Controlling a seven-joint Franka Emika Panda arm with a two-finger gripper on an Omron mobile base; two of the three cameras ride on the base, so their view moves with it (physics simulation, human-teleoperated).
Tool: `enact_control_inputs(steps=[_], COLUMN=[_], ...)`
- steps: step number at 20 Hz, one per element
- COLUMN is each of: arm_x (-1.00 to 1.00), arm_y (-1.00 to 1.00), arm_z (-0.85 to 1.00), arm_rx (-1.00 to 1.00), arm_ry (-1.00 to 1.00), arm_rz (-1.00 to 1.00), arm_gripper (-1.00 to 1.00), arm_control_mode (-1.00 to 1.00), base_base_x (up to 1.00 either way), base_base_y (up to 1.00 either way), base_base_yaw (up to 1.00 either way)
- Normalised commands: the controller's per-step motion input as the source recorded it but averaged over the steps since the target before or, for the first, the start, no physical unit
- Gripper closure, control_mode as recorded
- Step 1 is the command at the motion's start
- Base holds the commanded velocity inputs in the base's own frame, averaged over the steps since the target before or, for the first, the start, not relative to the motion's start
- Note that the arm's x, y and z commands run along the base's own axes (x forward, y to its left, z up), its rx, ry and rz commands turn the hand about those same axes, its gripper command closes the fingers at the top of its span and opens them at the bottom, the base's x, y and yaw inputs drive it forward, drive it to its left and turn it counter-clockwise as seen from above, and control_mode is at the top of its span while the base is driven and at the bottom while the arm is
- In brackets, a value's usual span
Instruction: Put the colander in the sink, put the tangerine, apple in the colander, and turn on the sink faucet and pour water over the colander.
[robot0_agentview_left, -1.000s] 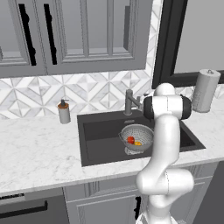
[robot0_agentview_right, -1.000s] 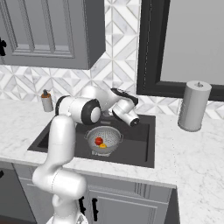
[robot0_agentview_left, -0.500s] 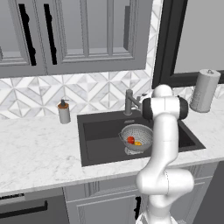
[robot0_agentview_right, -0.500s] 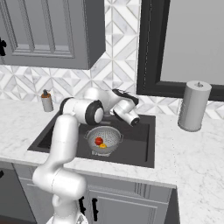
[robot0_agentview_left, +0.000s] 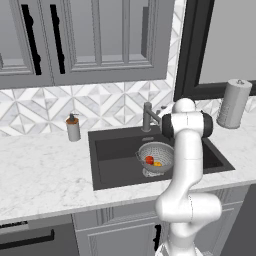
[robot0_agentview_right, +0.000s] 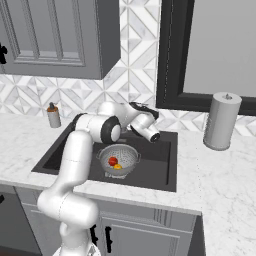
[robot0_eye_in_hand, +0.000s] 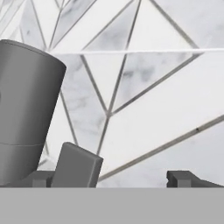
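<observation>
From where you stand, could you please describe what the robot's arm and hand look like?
The glossy white, rounded, tube-like arm has dark grey bands at its joints and rises from a bulbous white base. Its white hand ends in a dark face, with two small, blocky dark grey fingertips. No cables or markings show.

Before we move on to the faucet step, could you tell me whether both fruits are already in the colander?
Yes: the red apple and the orange tangerine both lie inside the colander, which sits in the sink.
</observation>
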Motion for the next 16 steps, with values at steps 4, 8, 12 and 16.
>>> enact_control_inputs(steps=[4,8,12,16], arm_x=[0.08,0.10,0.13,0.16], arm_y=[0.02,0.00,-0.03,-0.29], arm_z=[-0.01,-0.09,-0.09,-0.07], arm_rx=[0.00,0.02,0.04,0.02], arm_ry=[0.00,0.00,0.00,0.00], arm_rz=[0.00,0.00,0.00,0.00], arm_gripper=[1.00,1.00,1.00,1.00], arm_control_mode=[-1.00,-1.00,-1.00,-1.00], base_base_x=[0.00,0.00,0.00,0.00], base_base_y=[0.00,0.00,0.00,0.00], base_base_yaw=[0.00,0.00,0.00,0.00])
